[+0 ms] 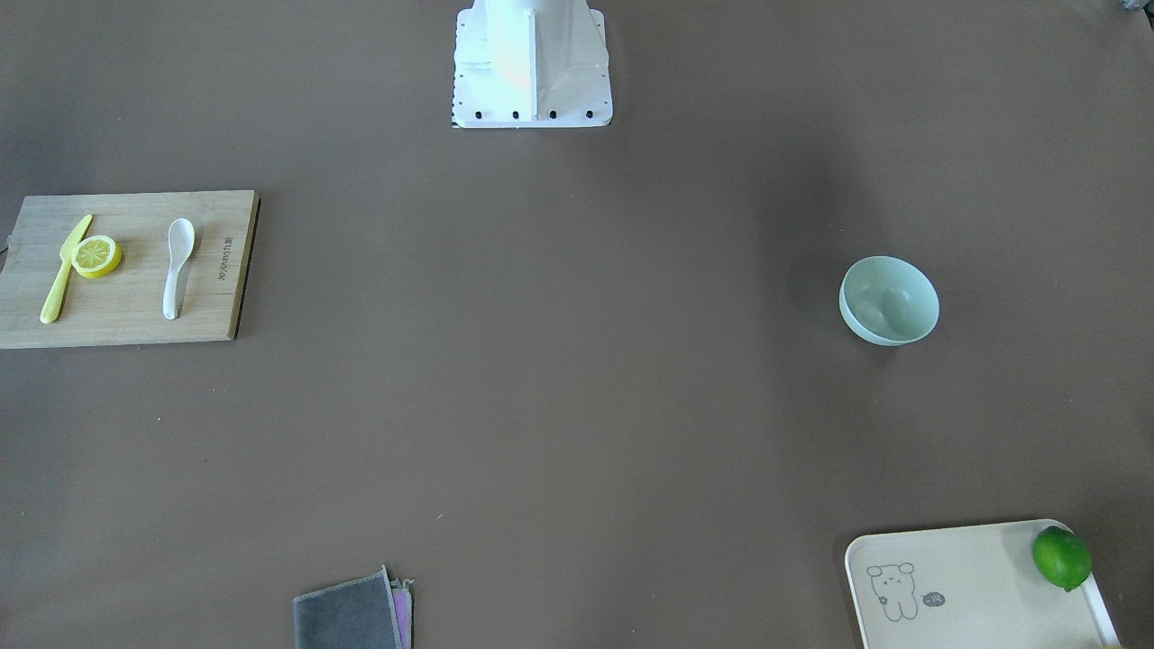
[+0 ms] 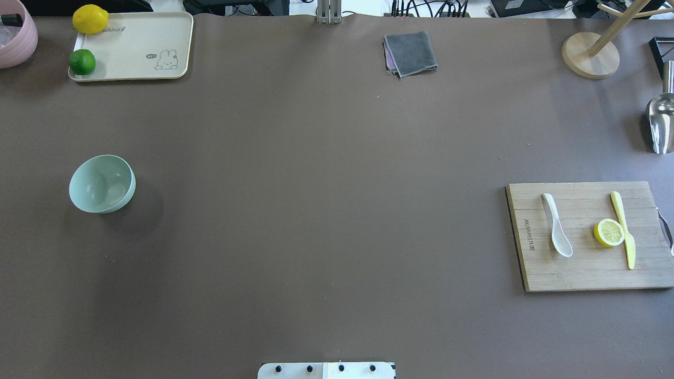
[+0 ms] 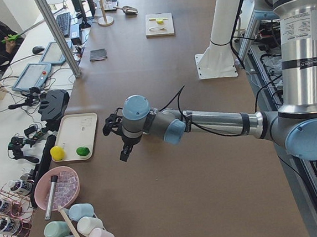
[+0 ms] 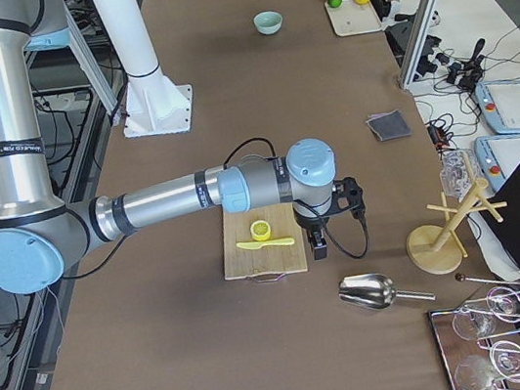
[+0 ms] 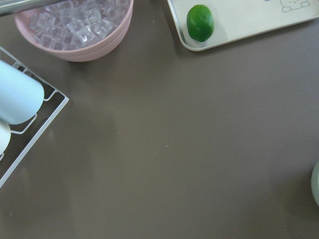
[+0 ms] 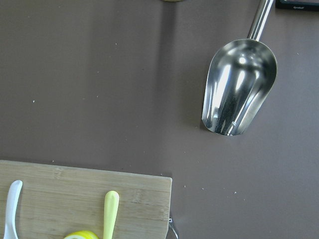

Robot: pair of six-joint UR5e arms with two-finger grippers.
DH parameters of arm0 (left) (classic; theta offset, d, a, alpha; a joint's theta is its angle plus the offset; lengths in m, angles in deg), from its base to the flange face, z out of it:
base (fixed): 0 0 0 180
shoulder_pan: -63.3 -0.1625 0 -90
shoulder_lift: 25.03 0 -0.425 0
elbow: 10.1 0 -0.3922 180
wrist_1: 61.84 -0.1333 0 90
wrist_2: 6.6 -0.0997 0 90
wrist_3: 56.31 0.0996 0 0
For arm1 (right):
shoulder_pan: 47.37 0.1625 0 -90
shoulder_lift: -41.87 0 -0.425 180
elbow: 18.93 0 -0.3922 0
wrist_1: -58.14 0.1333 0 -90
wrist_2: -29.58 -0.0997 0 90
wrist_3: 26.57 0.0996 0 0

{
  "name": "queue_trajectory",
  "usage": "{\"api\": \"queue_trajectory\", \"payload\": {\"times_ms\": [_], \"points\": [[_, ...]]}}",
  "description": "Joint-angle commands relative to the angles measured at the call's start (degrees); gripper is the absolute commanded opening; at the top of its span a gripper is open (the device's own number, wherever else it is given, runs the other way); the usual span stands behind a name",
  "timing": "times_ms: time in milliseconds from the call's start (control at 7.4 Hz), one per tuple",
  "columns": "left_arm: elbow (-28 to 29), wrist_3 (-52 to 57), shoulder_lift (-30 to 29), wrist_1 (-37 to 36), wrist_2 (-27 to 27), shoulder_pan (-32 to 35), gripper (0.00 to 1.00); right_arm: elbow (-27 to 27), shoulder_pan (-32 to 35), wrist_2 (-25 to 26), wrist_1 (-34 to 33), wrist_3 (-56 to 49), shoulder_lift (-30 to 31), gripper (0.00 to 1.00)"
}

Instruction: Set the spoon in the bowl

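The white spoon (image 1: pixel 178 266) lies on a wooden cutting board (image 1: pixel 126 315) on the robot's right side, between the board's edge and a lemon half; it also shows in the overhead view (image 2: pixel 557 225). The mint-green bowl (image 1: pixel 888 302) stands empty and upright far off on the robot's left side (image 2: pixel 101 184). The left gripper (image 3: pixel 126 153) hangs above the table near the tray. The right gripper (image 4: pixel 318 245) hangs over the cutting board's end. Both show only in the side views, and they are open.
A yellow knife (image 2: pixel 624 229) and a lemon half (image 2: pixel 609 232) share the board. A cream tray (image 2: pixel 131 47) holds a lime (image 2: pixel 82 61) and a lemon (image 2: pixel 90 19). There are a grey cloth (image 2: pixel 410 52), a metal scoop (image 6: pixel 239 87), a wooden stand (image 2: pixel 590 55) and a pink ice bowl (image 5: pixel 79 25).
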Motion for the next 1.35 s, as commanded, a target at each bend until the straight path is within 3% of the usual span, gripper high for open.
{"api": "queue_trajectory", "payload": {"times_ms": [0,270,405,676,1216], "points": [[0.8,-11.3,-3.0,3.4,2.7,-8.2,0.98,-0.3,-1.2,-0.4,0.1,0.3,-0.6,1.00],[3.1,-31.3,-3.0,18.8,2.0,-17.5,0.98,-0.3,-1.3,-0.7,0.1,0.4,-0.2,1.00],[3.7,-34.3,-3.3,21.1,0.1,-21.5,0.98,-0.6,-1.3,-1.2,0.0,0.4,-0.1,1.00],[6.5,-37.2,-5.3,21.3,-4.1,-26.2,0.98,-0.9,-1.3,-1.4,0.1,2.2,-0.5,1.00],[9.8,-36.4,-5.5,21.4,-4.7,-26.2,0.97,-0.3,-1.4,-2.7,0.2,4.3,-0.6,1.00]]}}
